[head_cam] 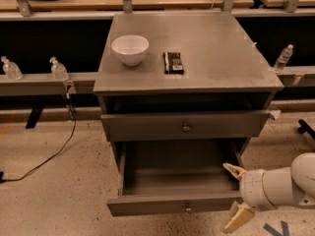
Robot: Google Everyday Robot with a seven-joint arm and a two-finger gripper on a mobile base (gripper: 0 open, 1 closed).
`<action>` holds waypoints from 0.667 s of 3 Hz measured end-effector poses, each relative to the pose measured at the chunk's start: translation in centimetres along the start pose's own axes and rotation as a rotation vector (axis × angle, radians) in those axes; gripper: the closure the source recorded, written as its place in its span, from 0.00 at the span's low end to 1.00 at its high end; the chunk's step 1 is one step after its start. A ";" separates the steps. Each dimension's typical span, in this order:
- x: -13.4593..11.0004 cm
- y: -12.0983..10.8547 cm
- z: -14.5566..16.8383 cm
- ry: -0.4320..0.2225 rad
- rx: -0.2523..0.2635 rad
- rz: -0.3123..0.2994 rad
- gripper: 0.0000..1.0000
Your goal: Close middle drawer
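The middle drawer (pixel 172 204) is pulled far out of the grey cabinet, and its inside looks empty. Its flat front has a small round knob (pixel 187 208). The wider top drawer (pixel 147 127) above it stands slightly out. The lowest drawer is hidden under the open one. My gripper (pixel 238 195) is at the right front corner of the middle drawer and is open. One cream fingertip (pixel 234 170) is over the drawer's inner right corner. The other (pixel 237 221) hangs in front of and below the drawer front.
On the cabinet top (pixel 216 53) stand a white bowl (pixel 130 48) and a dark flat bar (pixel 173 62). Plastic bottles (pixel 58 70) sit on a low rail behind, with another at the right (pixel 283 58). A black cable (pixel 44 156) lies on the floor at the left.
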State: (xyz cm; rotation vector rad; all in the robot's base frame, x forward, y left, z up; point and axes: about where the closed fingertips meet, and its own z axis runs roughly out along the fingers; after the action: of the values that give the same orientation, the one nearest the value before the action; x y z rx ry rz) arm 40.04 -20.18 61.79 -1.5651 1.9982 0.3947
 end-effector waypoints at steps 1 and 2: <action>0.4 -1.1 0.4 -0.003 0.045 0.003 0.00; 0.7 -1.5 1.4 0.002 0.045 -0.005 0.00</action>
State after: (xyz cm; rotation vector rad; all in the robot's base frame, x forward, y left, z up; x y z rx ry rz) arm 41.75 -20.34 60.41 -1.5431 1.9910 0.3438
